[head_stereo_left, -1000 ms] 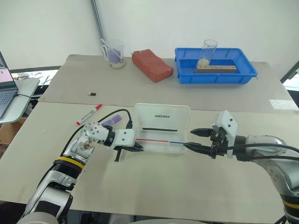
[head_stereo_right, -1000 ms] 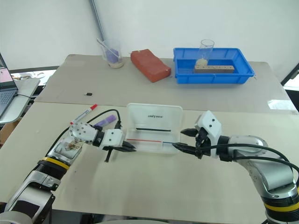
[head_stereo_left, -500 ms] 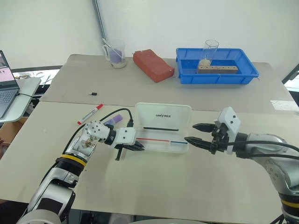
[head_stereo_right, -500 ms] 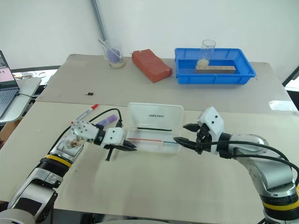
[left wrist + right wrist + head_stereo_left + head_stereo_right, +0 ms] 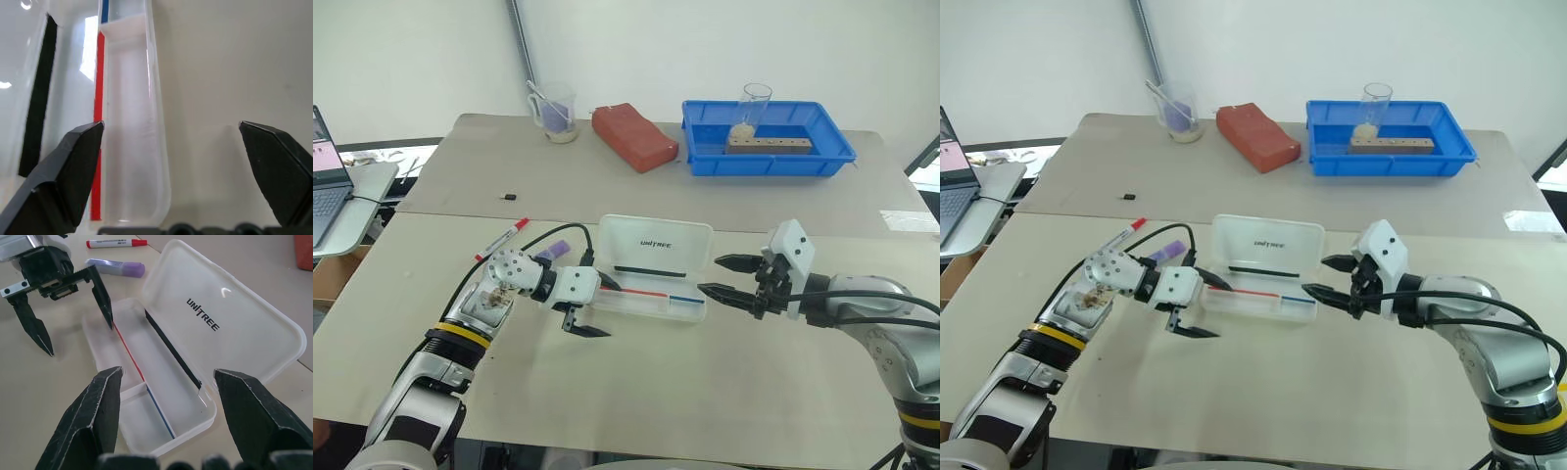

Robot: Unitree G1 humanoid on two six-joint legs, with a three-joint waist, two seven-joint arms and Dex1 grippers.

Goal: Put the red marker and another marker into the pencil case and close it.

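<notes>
Two open, empty grippers, left gripper [image 5: 590, 309], right gripper [image 5: 719, 277], flanking translucent rectangular pencil case [image 5: 651, 272], lid up

1. Black capital letters reading "UNITREE" are printed on the raised, open lid of the pencil case [image 5: 230, 328], ahead of the right gripper [image 5: 166, 382], just past the gap between its spread jaws.
2. Small print on the red marker [image 5: 116, 243] is too small to read.

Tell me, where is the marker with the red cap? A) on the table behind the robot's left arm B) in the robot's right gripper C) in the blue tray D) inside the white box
A: the red marker lies on the table, outside the open pencil case.
</notes>
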